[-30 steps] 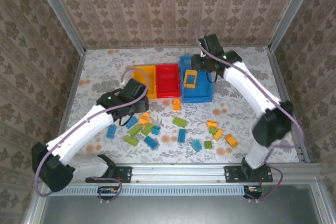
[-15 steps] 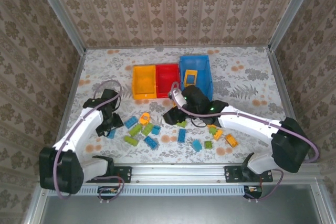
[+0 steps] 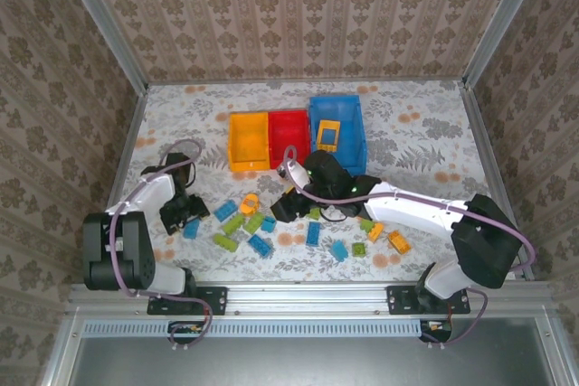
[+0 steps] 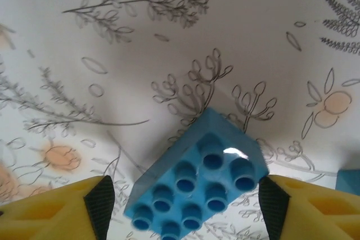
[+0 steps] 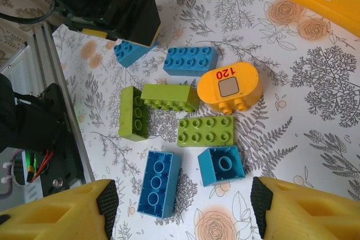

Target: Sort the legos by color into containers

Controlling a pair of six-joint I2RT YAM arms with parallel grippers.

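Currently my left gripper [image 4: 185, 209] stands open astride a blue lego [image 4: 198, 182] on the worktop [image 4: 169, 37], holding nothing. I judge it light, rigid and slick: grip its flat side walls. My right gripper [image 5: 184, 206] hangs open, empty, above scattered legos [image 5: 205, 130].

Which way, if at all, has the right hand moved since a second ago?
Yes. The right hand left the blue bin and swung toward the arms' bases and leftward. It is now over the loose bricks.
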